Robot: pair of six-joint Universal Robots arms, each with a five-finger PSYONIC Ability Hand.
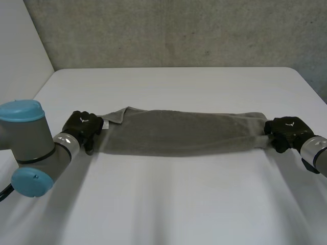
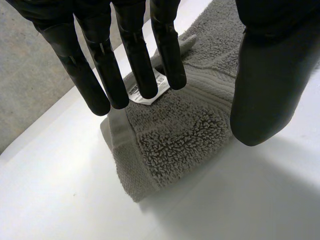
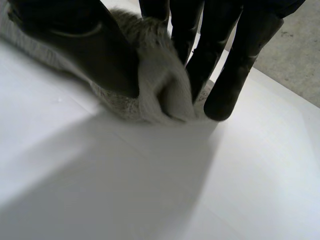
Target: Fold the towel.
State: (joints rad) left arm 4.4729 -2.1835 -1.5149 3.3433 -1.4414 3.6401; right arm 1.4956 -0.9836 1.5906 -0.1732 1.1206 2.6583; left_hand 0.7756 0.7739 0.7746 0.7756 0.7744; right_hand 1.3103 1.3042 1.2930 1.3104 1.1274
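Note:
A grey towel [image 1: 179, 132], folded into a long band, lies across the white table [image 1: 179, 204] between my two hands. My left hand [image 1: 82, 126] is at the towel's left end. In the left wrist view its fingers [image 2: 135, 55] are straight and hang over that end of the towel [image 2: 175, 135], by the white label [image 2: 150, 92], with the thumb apart on the other side; nothing is pinched. My right hand [image 1: 287, 131] is at the right end. There the thumb [image 3: 95, 45] and fingers squeeze a bunched fold of the towel [image 3: 165, 90] just above the table.
A grey concrete wall [image 1: 179, 30] stands behind the table's far edge. Bare tabletop stretches in front of the towel and behind it. My left arm's blue-capped joint [image 1: 23, 148] sits at the near left.

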